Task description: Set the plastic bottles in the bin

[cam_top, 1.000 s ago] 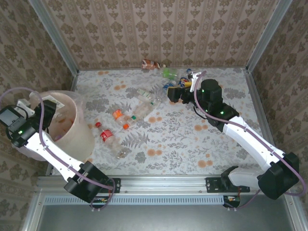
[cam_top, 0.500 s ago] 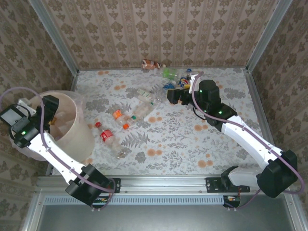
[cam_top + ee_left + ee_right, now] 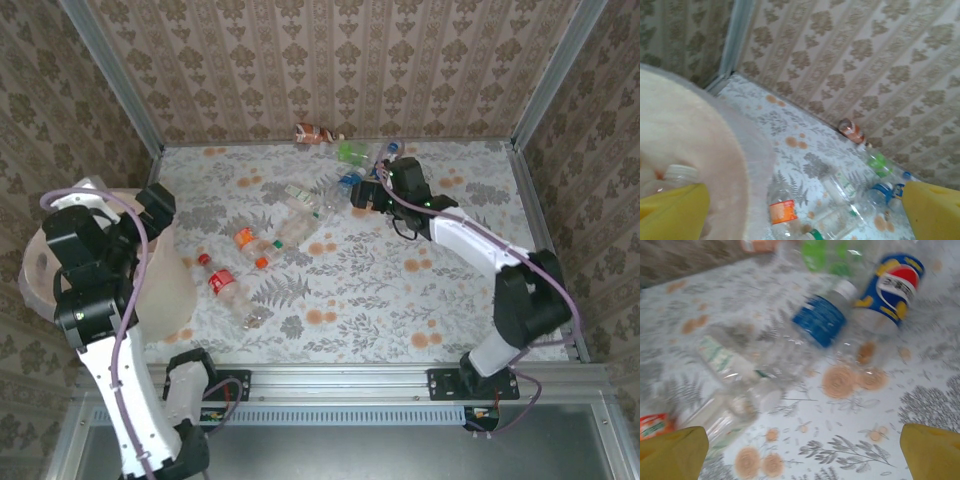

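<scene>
Because the right gripper [image 3: 802,452], spread wide, is nearer, the blue-labelled bottle [image 3: 820,320] lies at its twelve o'clock, cap toward one-thirty.

Pale beige bin [image 3: 172,280] stands at the worktop's left edge, a clear bottle [image 3: 675,176] lying inside. On their sides: red-labelled bottle [image 3: 222,282] near the bin, blue-labelled bottle [image 3: 820,320] and green bottle [image 3: 354,152] near the far edge.

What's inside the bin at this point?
One clear bottle with a pale cap lies inside the bin. The rest of the interior is hidden by a yellow pad of the left gripper and the rim.
</scene>
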Tool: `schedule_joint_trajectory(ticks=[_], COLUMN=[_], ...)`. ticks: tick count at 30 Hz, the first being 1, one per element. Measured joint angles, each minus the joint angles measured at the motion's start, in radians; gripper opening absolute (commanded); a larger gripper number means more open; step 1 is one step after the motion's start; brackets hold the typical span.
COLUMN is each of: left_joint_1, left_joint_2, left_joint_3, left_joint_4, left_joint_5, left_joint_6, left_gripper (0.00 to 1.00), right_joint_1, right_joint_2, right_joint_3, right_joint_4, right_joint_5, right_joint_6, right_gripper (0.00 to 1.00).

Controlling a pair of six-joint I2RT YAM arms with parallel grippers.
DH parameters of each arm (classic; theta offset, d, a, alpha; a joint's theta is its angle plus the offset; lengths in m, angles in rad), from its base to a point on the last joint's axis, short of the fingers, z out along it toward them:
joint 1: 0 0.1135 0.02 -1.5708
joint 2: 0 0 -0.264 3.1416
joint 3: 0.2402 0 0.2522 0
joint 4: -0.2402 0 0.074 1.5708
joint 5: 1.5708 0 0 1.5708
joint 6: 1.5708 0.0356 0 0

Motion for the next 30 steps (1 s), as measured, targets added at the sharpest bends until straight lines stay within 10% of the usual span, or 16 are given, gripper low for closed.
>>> schedule_joint_trajectory(ticks=[13, 30], left_joint_1=[-0.618, -0.66], left_joint_2=[0.312, 0.382], left_joint_3=[-0.016, 0.018], left_joint_4=[0.129, 0.129], left_joint_5=[-0.126, -0.264], left_joint_6=[0.086, 0.135], left_gripper=[1.0, 1.0], right_joint_1=[-0.062, -0.062], right_joint_2=[0.454, 0.646], right_joint_3=[0.388, 0.563], right_joint_4=[-0.124, -0.243], right_joint_5=[0.107, 0.232], right_joint_6=[0.15, 0.189], right_gripper=[0.89, 0.57])
